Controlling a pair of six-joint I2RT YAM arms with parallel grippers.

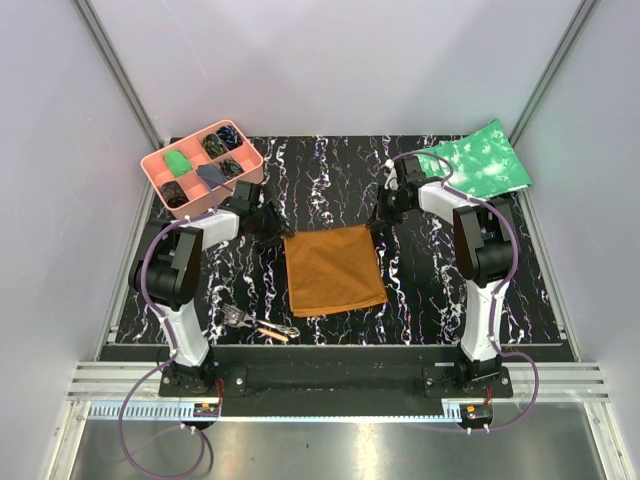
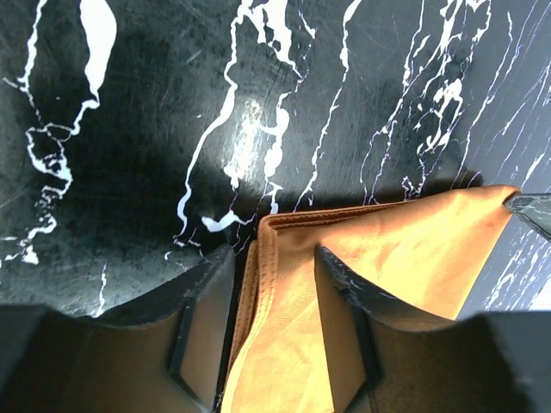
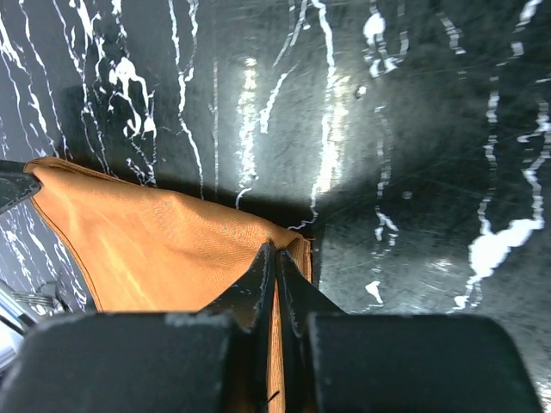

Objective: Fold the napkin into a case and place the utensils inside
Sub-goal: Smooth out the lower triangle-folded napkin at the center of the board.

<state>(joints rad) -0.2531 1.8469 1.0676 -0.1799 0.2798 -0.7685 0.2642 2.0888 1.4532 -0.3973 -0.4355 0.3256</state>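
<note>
The rust-brown napkin [image 1: 333,270] lies folded over on the black marbled table. My left gripper [image 1: 278,226] stands at its far left corner. In the left wrist view that gripper [image 2: 271,258] is open, its fingers [image 2: 207,318] astride the hemmed corner of the napkin [image 2: 413,249], which rises between them. My right gripper [image 1: 376,222] is at the far right corner. In the right wrist view it [image 3: 277,258] is shut on the pinched-up corner of the napkin [image 3: 146,241]. The utensils [image 1: 258,325] lie near the front edge, left of the napkin.
A pink compartment tray [image 1: 185,142] with small items stands at the back left, close behind the left arm. A green mottled cloth [image 1: 480,160] lies at the back right corner. White walls enclose the table on three sides.
</note>
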